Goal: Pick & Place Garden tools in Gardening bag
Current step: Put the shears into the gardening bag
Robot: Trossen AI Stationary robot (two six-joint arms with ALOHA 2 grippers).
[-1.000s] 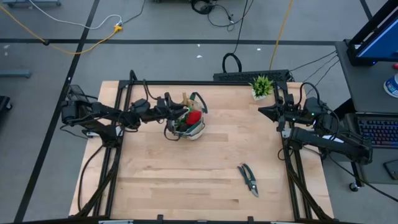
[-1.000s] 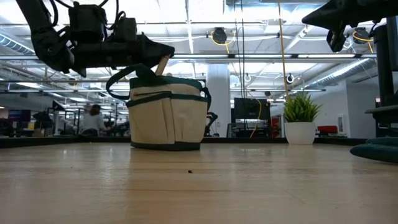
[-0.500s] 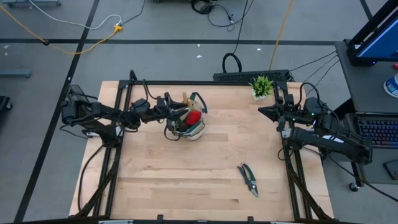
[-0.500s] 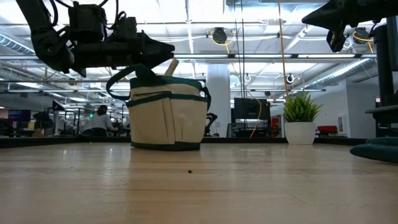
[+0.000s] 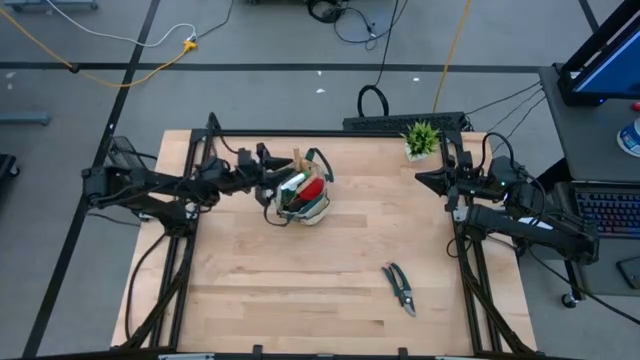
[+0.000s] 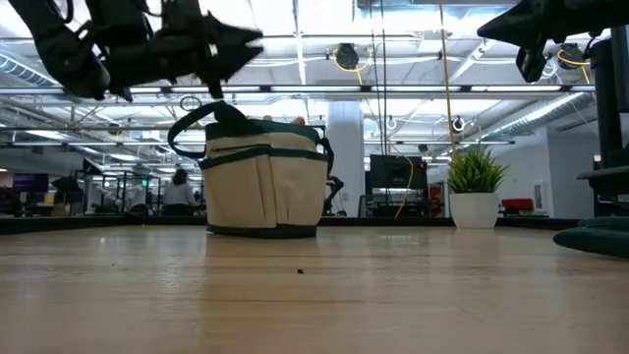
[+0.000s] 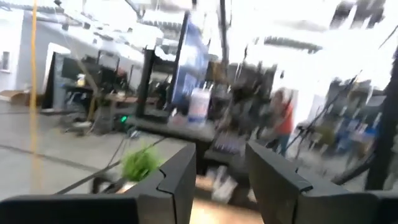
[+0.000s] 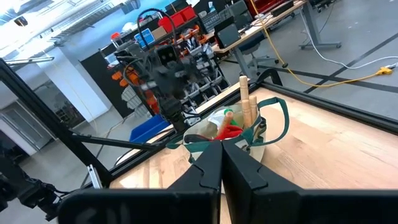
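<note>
My left gripper (image 5: 262, 165) hangs empty, fingers apart, beside the gardening bag (image 5: 303, 196); my right gripper (image 5: 421, 178) waits closed; bag contents mostly hidden.

Two dark, cable-draped jointed arms

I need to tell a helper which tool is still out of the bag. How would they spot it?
Start at the wooden table and find the beige, green-trimmed gardening bag near its far edge. The pruning shears lie flat alone toward the near right corner, dark-handled, the only tool outside the bag.
</note>
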